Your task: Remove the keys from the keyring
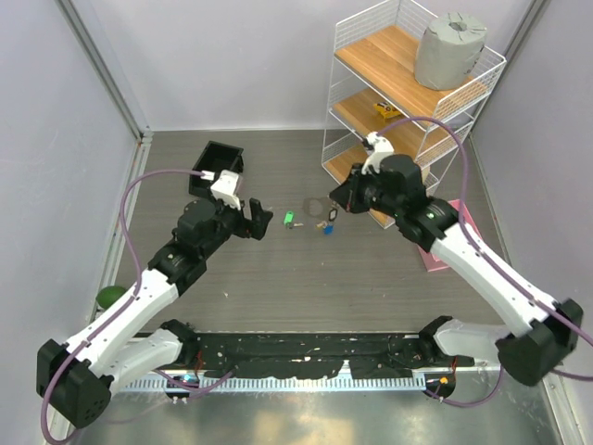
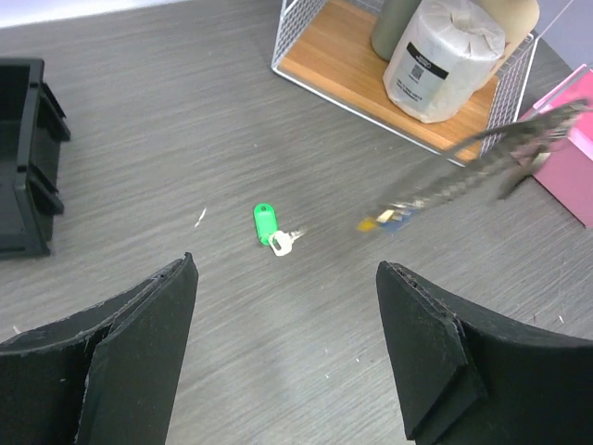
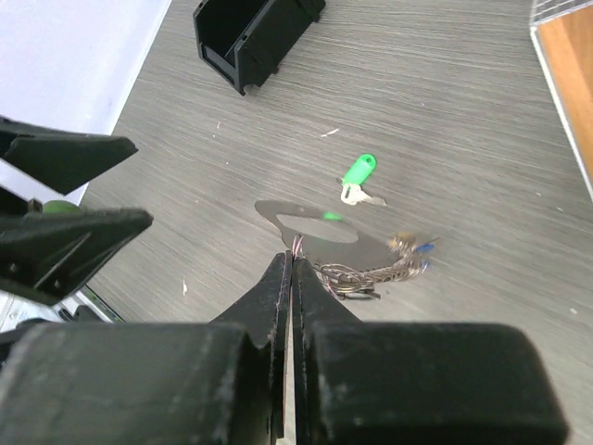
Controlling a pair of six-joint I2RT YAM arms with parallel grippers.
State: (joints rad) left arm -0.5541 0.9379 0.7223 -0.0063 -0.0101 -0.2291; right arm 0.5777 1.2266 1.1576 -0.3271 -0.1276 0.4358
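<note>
One green key [image 1: 289, 219] lies loose near the middle of the tabletop [image 1: 278, 287], a little toward the far edge. It is flat on the surface with its small metal blade pointing toward the right edge. From the left wrist the green key [image 2: 265, 222] shows beyond the spread fingers, clear of both.

The left gripper [image 1: 263, 221] hovers just left of that key with its jaws wide apart and nothing between them. Its wrist view shows the left gripper [image 2: 285, 269] as two black fingers [image 2: 139, 343] with bare tabletop in the gap.

The right gripper [image 1: 332, 202] is above the tabletop just right of the green key, toward the far right corner. Its jaws are pressed together on the thin wire of the keyring [image 1: 315, 206]. In its own view the right gripper [image 3: 291, 264] pinches the keyring [image 3: 274, 212] at the near side of the loop, and the fine chain is bunched below it.

The blue key [image 1: 328, 229] and the yellow key [image 1: 321, 223] hang from the keyring, blurred, beside the green key but apart from it. Whether they touch the tabletop cannot be told.

A black bin [image 1: 218, 167] sits toward the far left corner. A wire shelf [image 1: 408, 93] stands in the far right corner, and a pink open bin stands near the right edge.
</note>
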